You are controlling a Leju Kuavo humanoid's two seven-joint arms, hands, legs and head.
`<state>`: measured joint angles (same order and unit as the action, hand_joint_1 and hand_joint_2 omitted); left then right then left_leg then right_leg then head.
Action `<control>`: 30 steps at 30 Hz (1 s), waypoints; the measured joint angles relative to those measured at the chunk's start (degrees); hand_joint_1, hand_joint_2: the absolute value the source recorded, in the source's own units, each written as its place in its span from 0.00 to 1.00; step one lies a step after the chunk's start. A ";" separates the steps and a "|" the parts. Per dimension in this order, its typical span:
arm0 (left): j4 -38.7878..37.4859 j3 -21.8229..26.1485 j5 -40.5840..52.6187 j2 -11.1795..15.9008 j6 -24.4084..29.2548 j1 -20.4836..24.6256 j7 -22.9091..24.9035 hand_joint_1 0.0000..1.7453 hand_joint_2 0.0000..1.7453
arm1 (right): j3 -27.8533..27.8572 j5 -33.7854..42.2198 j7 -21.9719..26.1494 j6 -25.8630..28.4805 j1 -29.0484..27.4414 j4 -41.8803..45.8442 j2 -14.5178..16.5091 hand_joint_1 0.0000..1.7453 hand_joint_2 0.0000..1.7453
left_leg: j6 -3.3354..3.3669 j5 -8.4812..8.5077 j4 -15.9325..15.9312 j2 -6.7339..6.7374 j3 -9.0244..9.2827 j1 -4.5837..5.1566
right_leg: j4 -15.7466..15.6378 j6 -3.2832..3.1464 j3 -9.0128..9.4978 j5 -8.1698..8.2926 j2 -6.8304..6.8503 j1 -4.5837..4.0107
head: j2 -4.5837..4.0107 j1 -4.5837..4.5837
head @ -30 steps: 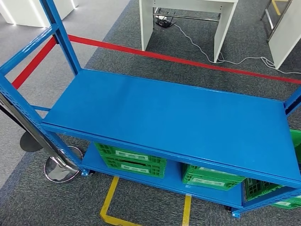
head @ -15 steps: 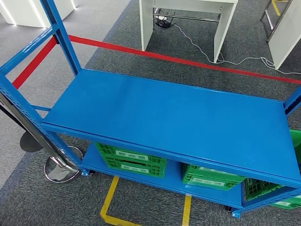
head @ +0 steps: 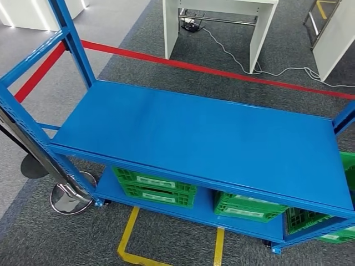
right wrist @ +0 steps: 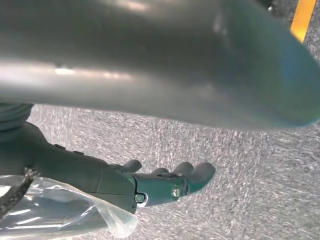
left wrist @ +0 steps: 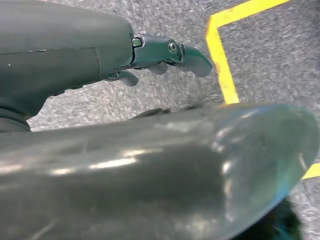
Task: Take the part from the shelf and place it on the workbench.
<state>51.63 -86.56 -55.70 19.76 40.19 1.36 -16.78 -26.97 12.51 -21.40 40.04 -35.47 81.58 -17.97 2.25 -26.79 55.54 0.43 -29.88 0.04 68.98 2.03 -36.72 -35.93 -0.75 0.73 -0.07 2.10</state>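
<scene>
- We see the blue shelf (head: 201, 138) across the centre of the head view; green crates (head: 155, 188) sit on its lower level, toward the bottom of the frame.
- A white table (head: 171, 27) stands at the upper centre, beyond the red barrier tape (head: 209, 70).
- Left hand (left wrist: 113, 55): fingers extended and slightly apart above the carpet, holding nothing.
- Right hand (right wrist: 113, 182): fingers loosely extended. A clear plastic bag (right wrist: 56, 215) lies against the hand. We cannot tell whether the bag contains the part, but the hand does not grip it.

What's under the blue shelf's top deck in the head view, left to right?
Chrome stanchion base → first green crate → second green crate → third green crate, partly behind the shelf frame.
</scene>
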 joint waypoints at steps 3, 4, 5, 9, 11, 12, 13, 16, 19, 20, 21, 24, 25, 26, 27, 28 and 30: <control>-0.01 -0.01 -0.01 -0.10 -0.01 -0.19 -0.01 0.00 0.00 | 0.20 0.18 0.00 0.00 -0.05 -0.01 0.00 0.00 0.00 | -0.49 -0.06 0.11 0.86 -0.14 -0.26 | 1.67 0.80 -0.31 0.66 0.50 0.62 | 0.00 -0.01; -0.01 -0.01 -0.01 -0.17 -0.01 -0.17 -0.01 0.00 0.00 | 0.27 0.23 0.01 0.00 -0.06 -0.01 0.00 0.00 0.00 | -0.83 -0.17 0.28 1.00 -0.11 -0.46 | -1.91 1.07 1.73 2.58 0.74 0.85 | 0.00 0.00; -0.01 -0.01 -0.01 -0.19 -0.01 -0.13 -0.01 0.00 0.00 | 0.32 0.25 0.03 -0.01 -0.02 -0.01 0.02 0.00 0.00 | -1.24 -0.33 0.56 1.10 -0.12 -0.57 | -5.92 1.30 3.93 4.10 1.05 1.03 | 0.00 0.03; 0.02 0.01 0.02 0.05 0.02 -0.03 -0.02 0.00 0.00 | 0.44 0.35 0.14 -0.02 0.00 -0.01 0.12 0.00 0.00 | -2.93 -1.00 1.61 1.19 -0.04 -0.51 | -11.47 -0.33 6.86 5.63 0.86 0.93 | 0.00 -0.25; 0.02 0.01 0.03 0.05 0.03 -0.01 -0.03 0.00 0.00 | 0.50 0.32 0.19 -0.02 -0.02 -0.01 0.13 0.00 0.00 | -3.44 -1.57 2.15 1.02 -0.05 -0.73 | -11.32 -1.27 6.81 5.72 0.80 0.86 | 0.00 -0.40; 0.02 0.01 0.03 0.05 0.03 -0.02 -0.02 0.00 0.00 | 0.52 0.19 0.23 -0.02 -0.02 -0.01 0.13 0.00 0.00 | -3.68 -2.69 3.47 0.82 -0.50 -0.82 | -11.33 -1.63 6.88 5.83 0.79 0.87 | 0.00 -0.46; 0.02 0.01 0.03 0.07 0.04 -0.03 -0.03 0.00 0.00 | 0.55 -0.04 0.29 -0.02 -0.01 -0.01 0.13 0.00 0.00 | -3.89 -4.46 6.01 0.61 -1.53 -0.88 | -11.36 -1.91 6.96 5.96 0.79 0.86 | 0.00 -0.55; 0.02 0.01 -0.03 0.07 0.04 -0.07 -0.02 0.00 0.00 | 0.61 -0.81 0.43 -0.02 0.00 -0.02 0.13 0.00 0.00 | -3.97 -9.66 17.07 0.33 -6.28 -0.86 | -11.31 -2.28 6.98 6.14 0.67 0.48 | 0.00 -0.67; 0.02 0.02 -0.05 0.07 0.04 -0.13 -0.01 0.00 0.00 | 0.60 -0.98 0.44 -0.02 0.03 -0.03 0.13 0.00 0.00 | -3.01 -6.16 14.60 0.22 -5.24 -0.54 | -11.31 -2.40 7.19 6.10 0.27 0.01 | 0.00 -0.68; 0.02 0.03 -0.05 0.12 0.04 -0.15 -0.01 0.00 0.00 | 0.59 -1.01 0.44 -0.02 0.04 -0.03 0.14 0.00 0.00 | -2.35 -3.92 10.53 0.00 -3.53 -0.28 | -11.33 -2.43 7.11 6.05 0.13 -0.05 | 0.00 -0.66; 0.02 0.03 -0.05 0.19 0.04 -0.14 -0.01 0.00 0.00 | 0.58 -1.02 0.44 -0.02 0.06 -0.02 0.18 0.00 0.00 | -1.69 -2.41 6.84 -0.21 -2.00 -0.05 | -11.30 -2.36 7.09 5.97 0.02 -0.20 | 0.00 -0.61; 0.07 0.04 -0.05 0.30 0.05 -0.12 -0.01 0.00 0.25 | 0.61 -1.07 0.46 -0.02 0.11 -0.02 0.28 0.00 0.00 | -1.89 -1.47 2.22 -0.57 -0.33 0.28 | -11.01 -2.20 6.67 5.72 -0.17 -0.34 | 0.00 -0.61; 0.09 0.04 -0.05 0.28 0.06 -0.15 0.01 0.00 0.50 | 0.60 -1.10 0.34 -0.02 0.10 -0.02 0.29 0.00 0.25 | -2.36 -1.46 2.00 -0.57 -0.33 0.32 | -10.96 -2.23 6.47 5.69 -0.18 -0.24 | 0.00 -0.64; 0.09 0.05 -0.04 0.25 0.07 -0.20 0.04 0.00 0.75 | 0.56 -1.15 0.11 -0.02 0.09 -0.03 0.30 0.00 0.50 | -2.73 -1.45 1.90 -0.58 -0.36 0.35 | -10.95 -2.29 6.32 5.63 -0.17 -0.19 | 0.00 -0.62; 0.09 0.05 -0.03 0.23 0.07 -0.21 0.16 0.00 1.00 | 0.52 -1.23 -0.18 -0.02 0.11 -0.03 0.30 0.00 0.75 | -2.75 -1.52 1.92 -0.59 -0.36 0.43 | -11.04 -2.24 6.26 5.68 -0.18 -0.10 | 0.00 -0.62; 0.09 0.16 -0.02 0.19 0.05 -0.22 0.39 0.00 1.00 | 0.47 -1.33 -0.46 -0.03 0.20 -0.08 0.30 0.00 1.00 | -2.58 -1.54 1.92 -0.58 -0.36 0.50 | -11.16 -2.12 6.32 5.71 -0.19 -0.04 | 0.00 -0.62; 0.05 1.24 0.27 -0.01 -0.27 -0.35 1.03 0.00 1.00 | 0.40 -1.60 -0.68 -0.29 0.83 -0.74 0.28 0.00 1.00 | -2.42 -1.50 1.92 -0.58 -0.36 0.54 | -11.41 -1.86 6.42 5.87 -0.26 0.00 | 0.00 -0.61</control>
<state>51.69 -85.32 -55.43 19.75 39.92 1.01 -15.74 -26.57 10.91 -22.08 39.75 -34.64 80.84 -17.68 -0.17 -28.29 57.46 -0.15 -30.24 0.58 57.58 0.17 -30.31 -30.07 -1.02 0.73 -0.07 1.49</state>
